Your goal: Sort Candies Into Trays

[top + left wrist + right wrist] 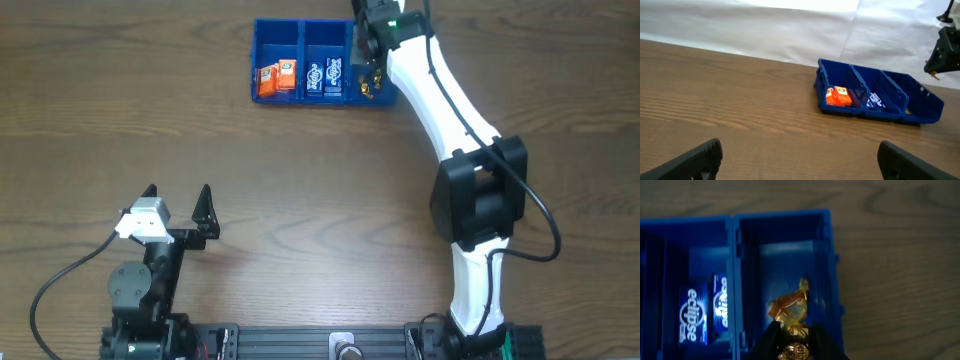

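A blue three-compartment tray (255,60) (840,66) (734,280) stands at the far middle of the table. Its left bin holds orange candy packs (278,78) (839,96), and its middle bin holds blue gum packs (322,75) (875,101) (702,312). My right gripper (366,68) (795,347) hangs over the tray's right bin, shut on a gold-wrapped candy (790,310) (366,86) whose twisted wrapper sticks out past the fingertips. My left gripper (177,203) (800,162) sits open near the front left, far from the tray, with nothing between its fingers.
Bare wooden table lies between the tray and both arm bases. The right arm (440,100) stretches diagonally from the front right up to the tray. A white backdrop (765,25) rises behind the table's far edge.
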